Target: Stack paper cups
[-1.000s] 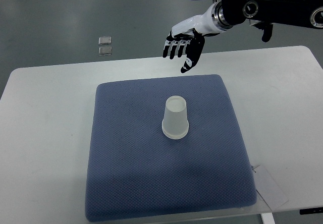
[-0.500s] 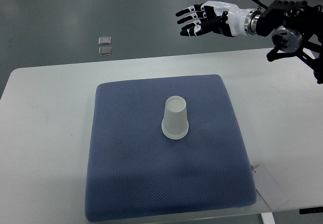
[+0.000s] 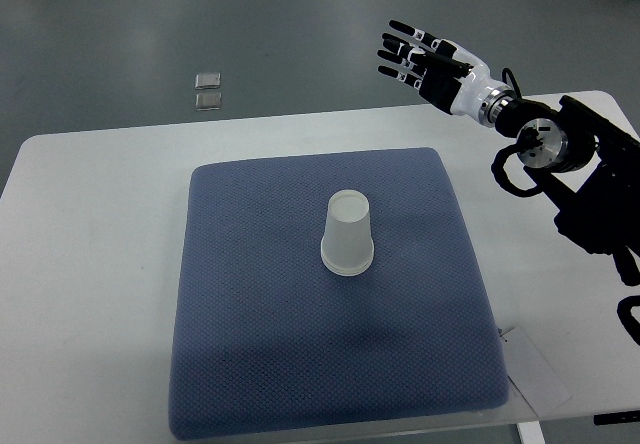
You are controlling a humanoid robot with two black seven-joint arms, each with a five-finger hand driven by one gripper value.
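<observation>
A cup (image 3: pixel 347 234) is set upside down on a blue mat (image 3: pixel 250 344) on a white table (image 3: pixel 90 264). The right hand (image 3: pixel 425 59) is held wide open and empty, far right.

A single top view looks steeply down from the robot's own side of the white counter (image 3: pixel 90 224), set at a middle distance so that nearly the whole counter fits in frame. The near edge runs along the bottom, and grey floor (image 3: pixel 200 24) fills the upper band beyond the far edge. The right hand (image 3: pixel 425 56) sits high and right in frame, past the counter's far edge, its arm (image 3: pixel 560 164) entering from the right border. No second view overlaps it.
</observation>
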